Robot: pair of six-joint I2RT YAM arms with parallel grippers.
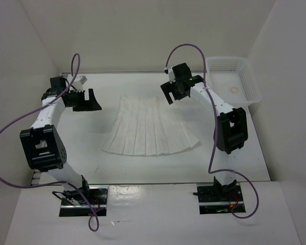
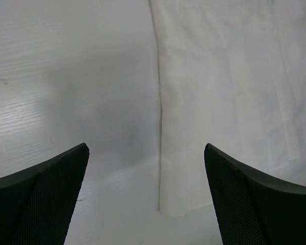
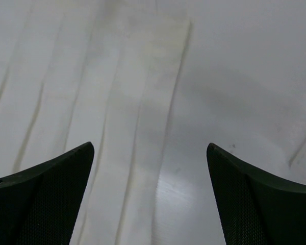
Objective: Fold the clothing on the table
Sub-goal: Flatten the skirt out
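Top view now: the skirt (image 1: 148,130) lies spread flat in the middle of the bench (image 1: 234,153), fanned out, narrow waistband toward the top of the frame, wide hem toward the bottom; pleats run straight down it. The left tool (image 1: 86,100) hangs in the upper left, just off the skirt's left edge, jaws spread wide and holding nothing; its wrist view shows fabric filling the right half, bare bench on the left, and a skirt corner low in the frame between the two dark fingers (image 2: 46,199). The right tool (image 1: 174,92) sits above centre right, near the waistband's right end, also spread wide and empty; its own view has pleats on the left, bare bench on the right. A white mesh basket (image 1: 247,87) stands at the upper right corner.
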